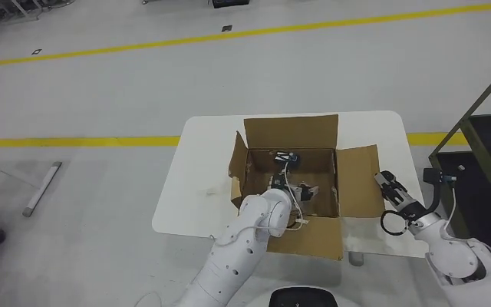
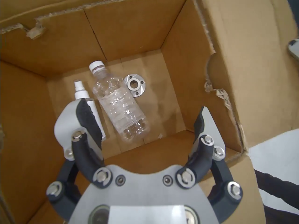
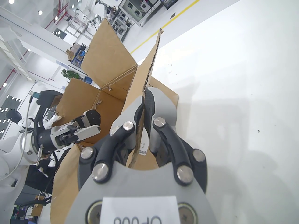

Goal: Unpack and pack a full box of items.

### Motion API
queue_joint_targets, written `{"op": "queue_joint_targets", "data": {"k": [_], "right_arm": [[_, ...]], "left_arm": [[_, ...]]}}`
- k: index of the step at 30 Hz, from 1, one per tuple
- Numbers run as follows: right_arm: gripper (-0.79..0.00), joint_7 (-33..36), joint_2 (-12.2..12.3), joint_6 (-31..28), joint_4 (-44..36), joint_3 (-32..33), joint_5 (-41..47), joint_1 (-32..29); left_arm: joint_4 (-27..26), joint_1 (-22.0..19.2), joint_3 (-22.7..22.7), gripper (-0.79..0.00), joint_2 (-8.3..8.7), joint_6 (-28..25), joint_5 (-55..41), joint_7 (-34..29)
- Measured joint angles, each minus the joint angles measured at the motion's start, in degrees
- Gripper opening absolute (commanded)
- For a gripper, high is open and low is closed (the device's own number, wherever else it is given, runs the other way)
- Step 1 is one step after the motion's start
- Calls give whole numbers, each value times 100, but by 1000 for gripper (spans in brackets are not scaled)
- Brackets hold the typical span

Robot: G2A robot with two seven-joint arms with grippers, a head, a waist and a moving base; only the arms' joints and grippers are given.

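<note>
An open cardboard box (image 1: pixel 291 132) stands in the middle of the white table (image 1: pixel 201 157). On its floor lie a clear plastic bottle (image 2: pixel 119 104), a white spray bottle (image 2: pixel 80 90) beside it, and a round metal flange (image 2: pixel 134 85) near the bottle's neck. My left gripper (image 2: pixel 142 110) hangs open above these items, inside the box (image 2: pixel 130 24), holding nothing. It also appears over the box interior as the left gripper (image 1: pixel 301 189) and the left gripper (image 3: pixel 90 117). My right gripper (image 3: pixel 144 104) is shut on the edge of the box's side flap (image 3: pixel 140 80); from above, the right gripper (image 1: pixel 386 183) sits at that flap (image 1: pixel 359 178).
The box's other flaps are folded outward, one with torn edges (image 2: pixel 215 75). A small white scrap (image 1: pixel 207 192) lies on the table left of the box. A dark metal frame (image 1: pixel 460 142) stands past the table's right edge.
</note>
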Motion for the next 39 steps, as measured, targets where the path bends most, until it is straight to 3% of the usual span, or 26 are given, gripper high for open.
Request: {"op": "queue_joint_targets", "data": {"k": [13,15,19,23,26,31,39], "right_arm": [[-785,24,-10,-7,-89,-31,-43,-32],[-785,27,-12,-4,-76,-30,-38,-26],[-785,33,-12,-16,-52,-13,-32,-29],[-785,52,-11,-19,-50,-2,-42,-23],[-785,64,-12,-21,-53,-1,-54,-21],[-785,76,-16,-5,-62,-11,-50,-13],[-785,73,-20,17,-82,-17,-72,-18]], "left_arm": [[1420,-484,657,0,-332,244,563,340],[1589,-526,639,-102,-382,335,479,391],[1884,-590,608,-206,-460,422,349,466],[2113,-664,558,-111,-532,490,211,503],[2277,-722,538,-132,-585,497,129,525],[2590,-818,570,-58,-674,546,138,558],[2955,-901,521,-89,-801,510,-71,620]]}}
